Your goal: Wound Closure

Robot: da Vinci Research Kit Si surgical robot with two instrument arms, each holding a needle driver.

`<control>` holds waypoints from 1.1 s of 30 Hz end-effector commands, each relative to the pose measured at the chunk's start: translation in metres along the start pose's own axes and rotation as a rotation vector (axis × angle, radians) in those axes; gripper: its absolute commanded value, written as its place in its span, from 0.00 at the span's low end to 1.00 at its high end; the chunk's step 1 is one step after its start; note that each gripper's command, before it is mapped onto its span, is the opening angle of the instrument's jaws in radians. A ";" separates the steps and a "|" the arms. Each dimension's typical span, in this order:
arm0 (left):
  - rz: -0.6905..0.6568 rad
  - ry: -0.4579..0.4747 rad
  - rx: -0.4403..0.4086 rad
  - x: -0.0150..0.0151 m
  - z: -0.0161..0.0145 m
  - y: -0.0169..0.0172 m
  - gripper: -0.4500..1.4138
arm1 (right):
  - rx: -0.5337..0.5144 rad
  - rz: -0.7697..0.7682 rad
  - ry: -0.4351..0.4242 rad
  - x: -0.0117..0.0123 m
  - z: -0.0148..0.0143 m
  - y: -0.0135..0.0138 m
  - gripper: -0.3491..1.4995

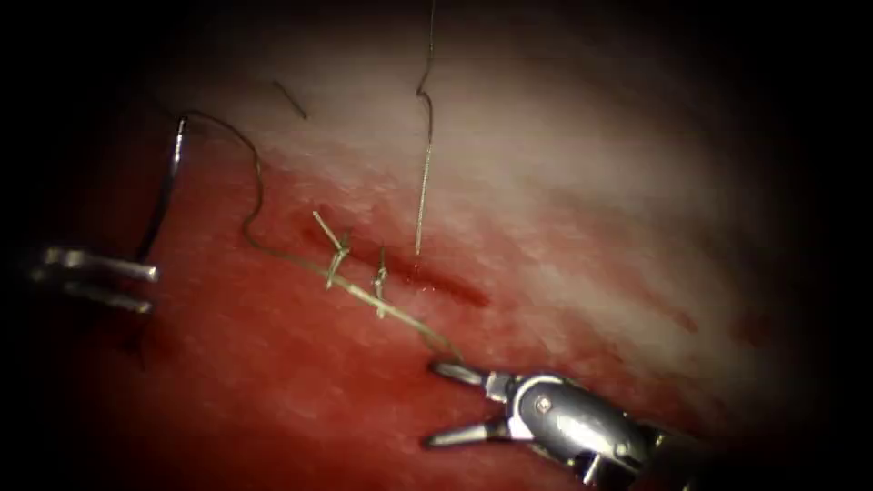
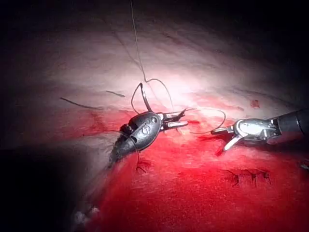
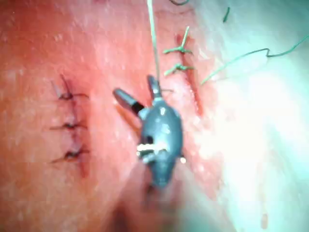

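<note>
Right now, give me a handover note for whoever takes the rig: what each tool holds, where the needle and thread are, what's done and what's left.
Left tool: jaws shut on the needle near the lower end of its curve; needle is out of the tissue, left of the cut.
Right tool: jaws open, holding nothing, its upper jaw by the thread.
Thread runs from the needle's top past the cut's left end and below the cut toward the right tool.
Done: two stitches at the cut's left end.
Left: the cut's right part lies open.
</note>
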 end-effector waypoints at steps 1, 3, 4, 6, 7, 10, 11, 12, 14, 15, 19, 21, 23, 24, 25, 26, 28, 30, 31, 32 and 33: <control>0.000 0.001 -0.002 -0.0006 0.0006 -0.0002 0.00 | -0.004 -0.020 -0.001 -0.0011 0.0009 0.0011 0.83; 0.000 0.001 -0.001 -0.0006 0.0006 -0.0002 0.00 | -0.011 -0.034 -0.004 -0.0017 0.0012 0.0017 0.83; 0.000 0.000 -0.001 -0.0006 0.0006 -0.0002 0.00 | -0.017 -0.037 -0.002 -0.0021 0.0015 0.0020 0.83; 0.000 0.001 -0.002 -0.0006 0.0006 -0.0002 0.00 | -0.023 -0.047 -0.001 -0.0027 0.0019 0.0023 0.83; 0.000 0.001 -0.002 -0.0006 0.0006 -0.0002 0.00 | -0.026 -0.050 -0.001 -0.0030 0.0022 0.0024 0.83; 0.000 -0.001 -0.001 -0.0006 0.0004 -0.0002 0.00 | -0.024 -0.057 -0.003 -0.0037 0.0023 0.0021 0.80; -0.001 -0.002 0.000 -0.0006 0.0003 -0.0003 0.00 | -0.021 -0.058 -0.002 -0.0038 0.0020 0.0019 0.80; -0.001 -0.004 0.001 -0.0005 0.0001 -0.0004 0.00 | -0.017 -0.059 -0.004 -0.0038 0.0017 0.0017 0.80; 0.001 -0.008 0.003 -0.0004 -0.0005 -0.0008 0.00 | -0.006 -0.060 -0.002 -0.0037 0.0008 0.0010 0.80; -0.002 -0.012 0.006 -0.0003 -0.0008 -0.0010 0.00 | 0.005 -0.061 0.002 -0.0036 0.0004 0.0006 0.79; 0.002 -0.017 0.018 -0.0001 -0.0022 -0.0016 0.00 | 0.027 -0.060 0.007 -0.0027 -0.0014 -0.0011 0.79; 0.000 -0.017 0.020 0.0000 -0.0026 -0.0016 0.00 | 0.031 -0.059 0.007 -0.0024 -0.0020 -0.0015 0.79; -0.002 -0.020 0.022 0.0001 -0.0028 -0.0016 0.00 | 0.033 -0.057 0.007 -0.0022 -0.0023 -0.0014 0.78; -0.003 -0.021 0.023 0.0001 -0.0028 -0.0017 0.00 | 0.032 -0.056 0.007 -0.0022 -0.0023 -0.0013 0.78; -0.003 -0.022 0.024 0.0001 -0.0029 -0.0017 0.00 | 0.030 -0.056 0.006 -0.0023 -0.0023 -0.0010 0.77; -0.003 -0.023 0.025 0.0001 -0.0028 -0.0016 0.00 | 0.027 -0.055 0.005 -0.0024 -0.0022 -0.0007 0.77; -0.003 -0.024 0.027 0.0001 -0.0027 -0.0015 0.00 | 0.016 -0.053 0.004 -0.0026 -0.0016 0.0001 0.77; -0.003 -0.018 0.021 0.0003 -0.0025 -0.0013 0.00 | -0.005 -0.051 0.017 -0.0028 -0.0007 0.0010 0.77; -0.003 -0.018 0.022 0.0003 -0.0025 -0.0012 0.00 | -0.012 -0.051 0.018 -0.0030 -0.0002 0.0015 0.77; -0.003 -0.017 0.020 0.0004 -0.0024 -0.0012 0.00 | -0.027 -0.049 0.020 -0.0031 0.0003 0.0020 0.77; -0.003 -0.015 0.018 0.0004 -0.0024 -0.0012 0.00 | -0.037 -0.048 0.016 -0.0032 0.0008 0.0025 0.77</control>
